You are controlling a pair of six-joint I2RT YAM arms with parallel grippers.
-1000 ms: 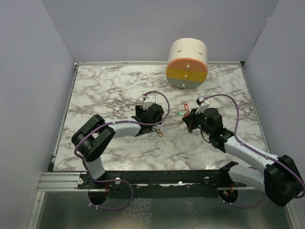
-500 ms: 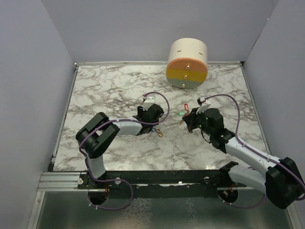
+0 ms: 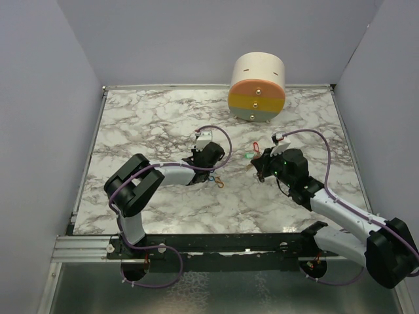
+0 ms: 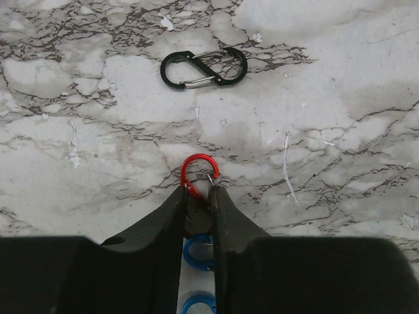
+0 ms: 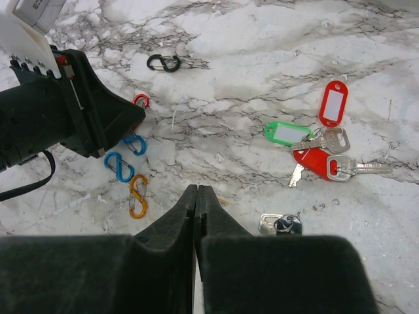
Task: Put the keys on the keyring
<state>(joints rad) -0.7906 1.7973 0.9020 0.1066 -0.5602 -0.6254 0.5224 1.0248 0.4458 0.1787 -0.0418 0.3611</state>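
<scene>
**Q:** What is the left gripper (image 4: 198, 191) doing?

**A:** Its jaws are pinching the lower loop of the small red S-shaped metal clip (image 4: 198, 156), which is lying on the white marble table (image 4: 327, 98). A square grip seems advisable, so that the clip is not twisting free.

**Q:** And the keys?

**A:** The tagged metal keys (image 5: 324, 154) are lying well apart from that clip, near the right gripper (image 5: 197, 188), which is waiting shut and empty.

The keys (image 5: 324, 154) are lying flat in a loose cluster on the marble table (image 5: 262, 52). A green tag (image 5: 286, 133) and a red tag (image 5: 333, 103) are sitting at the cluster's far side, just beside a short silver key (image 5: 335, 139). A red-headed key (image 5: 313, 161) is lying against a long silver key (image 5: 359, 168) that is pointing right. A black-headed key (image 5: 281, 224) is lying apart, nearer the camera.
</scene>
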